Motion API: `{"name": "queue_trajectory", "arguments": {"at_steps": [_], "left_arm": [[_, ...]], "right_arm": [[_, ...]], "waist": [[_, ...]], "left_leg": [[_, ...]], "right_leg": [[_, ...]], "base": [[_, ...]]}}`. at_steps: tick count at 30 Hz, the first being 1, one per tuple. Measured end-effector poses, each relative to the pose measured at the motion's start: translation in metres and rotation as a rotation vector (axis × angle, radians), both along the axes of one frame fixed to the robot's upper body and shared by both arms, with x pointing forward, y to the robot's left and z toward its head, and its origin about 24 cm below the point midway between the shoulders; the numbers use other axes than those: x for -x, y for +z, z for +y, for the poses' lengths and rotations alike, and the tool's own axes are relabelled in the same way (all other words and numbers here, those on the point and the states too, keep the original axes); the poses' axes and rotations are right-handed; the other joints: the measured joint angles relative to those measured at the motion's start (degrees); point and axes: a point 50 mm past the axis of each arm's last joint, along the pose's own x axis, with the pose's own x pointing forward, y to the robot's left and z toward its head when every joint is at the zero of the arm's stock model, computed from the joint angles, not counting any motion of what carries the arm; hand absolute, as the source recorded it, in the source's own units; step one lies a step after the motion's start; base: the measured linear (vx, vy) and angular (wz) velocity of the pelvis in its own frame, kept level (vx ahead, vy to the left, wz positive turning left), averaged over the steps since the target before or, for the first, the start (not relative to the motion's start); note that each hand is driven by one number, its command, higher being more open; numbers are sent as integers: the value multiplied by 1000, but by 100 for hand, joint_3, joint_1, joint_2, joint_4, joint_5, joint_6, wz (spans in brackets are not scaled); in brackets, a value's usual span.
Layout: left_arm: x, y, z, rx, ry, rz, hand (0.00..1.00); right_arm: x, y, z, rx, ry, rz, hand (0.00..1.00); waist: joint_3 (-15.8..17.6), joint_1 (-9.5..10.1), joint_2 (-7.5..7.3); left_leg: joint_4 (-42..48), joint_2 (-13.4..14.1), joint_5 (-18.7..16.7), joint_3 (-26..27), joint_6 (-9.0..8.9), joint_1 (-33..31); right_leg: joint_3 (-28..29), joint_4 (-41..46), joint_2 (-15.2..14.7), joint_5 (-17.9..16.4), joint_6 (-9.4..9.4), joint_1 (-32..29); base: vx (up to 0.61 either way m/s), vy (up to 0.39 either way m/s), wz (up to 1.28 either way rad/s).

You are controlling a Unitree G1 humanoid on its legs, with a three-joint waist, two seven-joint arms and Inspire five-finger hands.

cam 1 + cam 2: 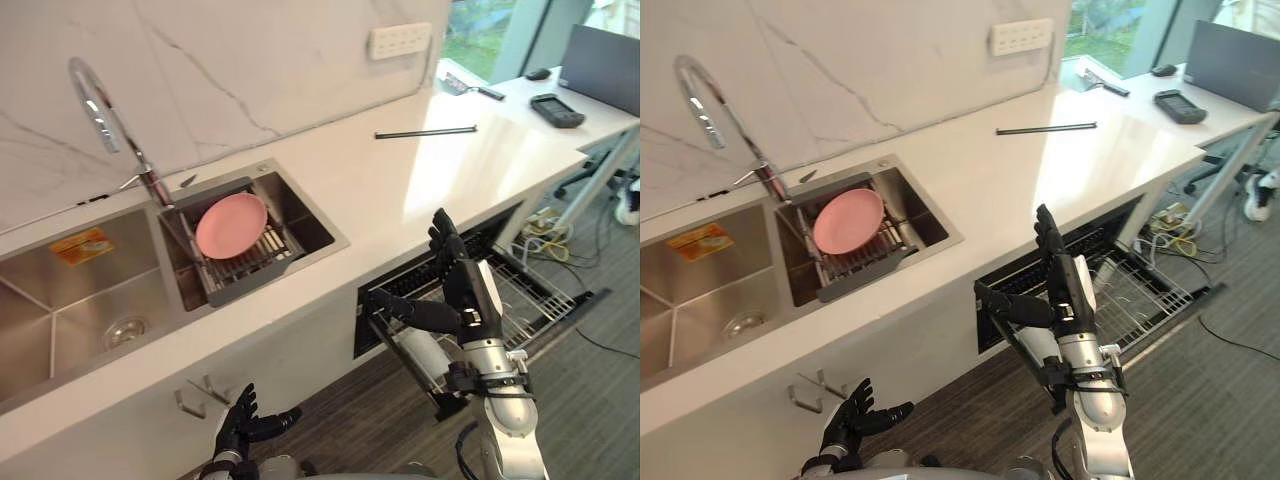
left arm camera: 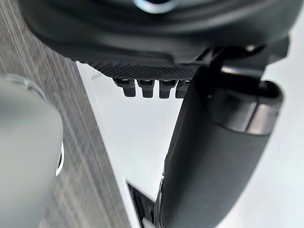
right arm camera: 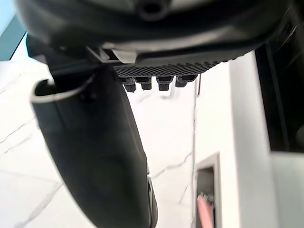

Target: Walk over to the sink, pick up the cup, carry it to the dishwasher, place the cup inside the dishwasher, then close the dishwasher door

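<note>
Right hand [image 1: 465,290]: raised before the open dishwasher [image 1: 497,238], fingers straight, thumb out, holding nothing. Left hand [image 1: 240,425]: low by the cabinet front, spread, empty. Cup [image 1: 422,357]: not certain; a pale rounded form at the pulled-out rack's [image 1: 535,290] near left corner, just under the thumb, may be it. Judged step: cup placed; next, push the rack in and shut the door. Worktop [image 1: 400,180]: sink [image 1: 60,310] at the left end, pink plate [image 1: 231,225] on its drainer [image 1: 250,278]; dark rod [image 1: 425,131] near the back edge; laptop [image 1: 600,55] on a desk beyond the right end
</note>
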Motion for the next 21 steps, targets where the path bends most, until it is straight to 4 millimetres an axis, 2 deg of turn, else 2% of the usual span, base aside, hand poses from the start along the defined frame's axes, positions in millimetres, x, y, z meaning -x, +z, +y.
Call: {"name": "queue_trajectory", "arguments": {"at_steps": [1,2,3,4,5,7,8,9,10,11,15,18,21], "left_arm": [[-1,1,2,4,-17,-4,100],[-1,1,6,-7,-39,0,100],[0,1,6,-9,-53,5,100],[0,1,6,8,-84,22,100],[2,1,5,18,-98,31,100],[1,2,5,15,-110,28,100],[0,2,7,10,-113,28,100],[1,2,9,3,-106,30,100],[1,2,12,-6,-101,31,100],[1,3,17,-19,-107,35,100],[7,1,12,-17,-43,35,100],[7,1,13,-26,-32,27,100],[8,1,14,-40,-40,29,100]], "right_arm": [[0,0,3,4,10,-1,100],[-1,0,2,18,5,1,100],[-1,0,3,23,2,3,100],[-1,-1,3,29,-4,5,100],[-3,1,4,29,-1,-5,100],[-6,4,7,34,11,-19,100],[-7,6,7,54,18,-25,100],[-8,5,5,78,19,-22,100],[-8,6,4,83,18,-22,100],[-8,5,-1,91,0,-19,100],[-9,3,-6,108,-22,2,100],[-10,2,-7,115,-24,10,100],[-11,-1,-8,116,-28,35,100]], "waist": [[1,-22,-104],[37,-60,-163],[45,-93,-154],[54,-181,-171],[50,-239,-166],[58,-260,-164],[53,-243,-170],[24,-247,-252],[15,-254,-337],[21,-270,-436],[-117,-148,-281],[-141,-104,-267],[-159,-106,-246]], "left_leg": [[-10,-213,-59,-133,85,40],[-62,-354,-72,-299,131,186],[-112,-398,-3,-406,169,305],[-199,-419,40,-629,186,484],[-283,-380,93,-838,162,576],[-333,-288,141,-1014,109,620],[-344,-210,191,-1184,28,639],[-288,-186,260,-1371,-101,617],[-272,-224,242,-1481,-145,605],[-274,-247,173,-1703,-215,630],[-565,164,189,-1959,-458,603],[-757,276,284,-2062,-550,600],[-831,272,420,-2047,-588,602]], "right_leg": [[253,819,-357,-130,-72,-253],[658,1816,-640,33,-298,-618],[935,2178,-677,114,-361,-754],[1341,2494,-576,93,-257,-843],[1564,2371,-366,20,-206,-907],[1810,1867,-17,-42,-244,-994],[2075,1215,290,-31,-228,-1005],[2423,387,539,112,-184,-870],[2550,-14,573,369,-186,-788],[2550,-267,554,689,-62,-684],[2085,-1000,951,825,-271,-325],[1941,-1376,1097,974,-334,-160],[1891,-1514,1096,1013,-322,-77]], "base": [[186,166,69],[183,133,74],[186,118,92],[210,55,100],[236,1,100],[174,-61,68],[132,-127,79],[124,-147,78],[116,-216,95],[134,-245,82],[121,-214,45],[67,-89,22],[71,-15,13]]}}
